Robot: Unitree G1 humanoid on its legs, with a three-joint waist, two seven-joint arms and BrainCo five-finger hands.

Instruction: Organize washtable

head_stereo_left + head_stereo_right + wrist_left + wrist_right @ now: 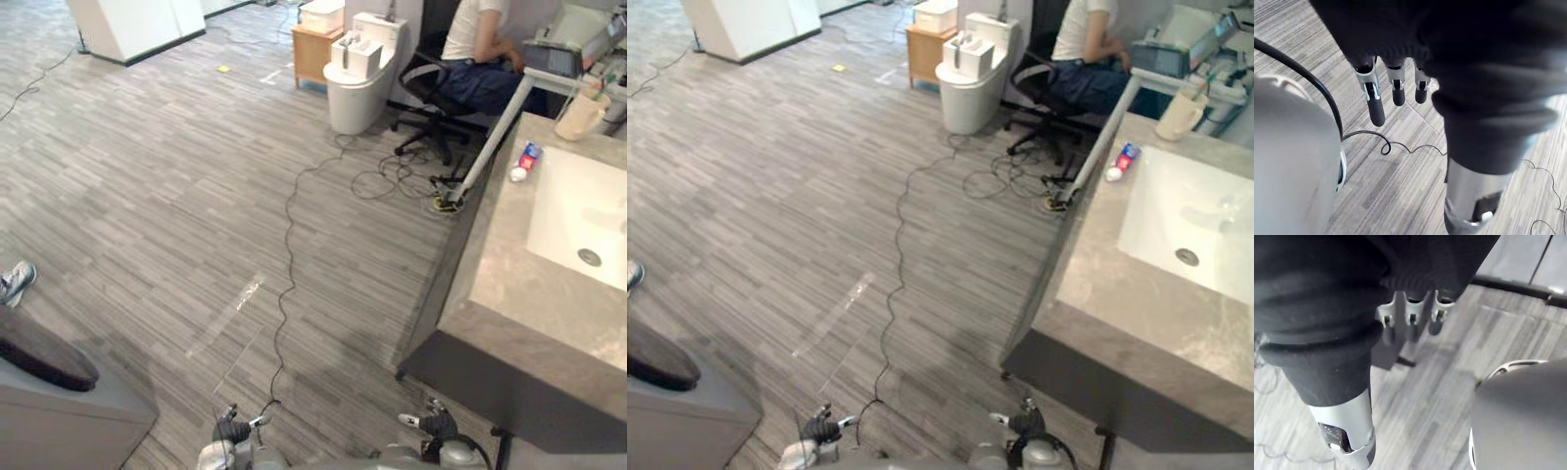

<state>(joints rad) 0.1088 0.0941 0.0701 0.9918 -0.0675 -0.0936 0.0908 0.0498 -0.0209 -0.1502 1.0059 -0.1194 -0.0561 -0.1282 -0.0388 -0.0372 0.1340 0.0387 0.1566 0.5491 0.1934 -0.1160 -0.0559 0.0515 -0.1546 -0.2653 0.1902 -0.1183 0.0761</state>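
The grey stone washtable (509, 304) stands at the right, with a white sink basin (586, 213) set into it. A small red, white and blue tube (526, 162) lies on the counter left of the basin. A cream cup (581, 116) stands at the counter's far end. My left hand (231, 432) and right hand (439, 424) hang low at the bottom edge, well short of the counter. In the left wrist view the fingers (1376, 105) hang straight over the floor and hold nothing. The right hand's fingers (1411, 319) are also straight and bare.
A person sits on a black office chair (436, 93) at the far end of the washtable. A white toilet (358, 76) and a wooden cabinet (315, 51) stand beyond. A white pole (490, 147) leans by the counter. A grey seat (59, 392) sits at the lower left.
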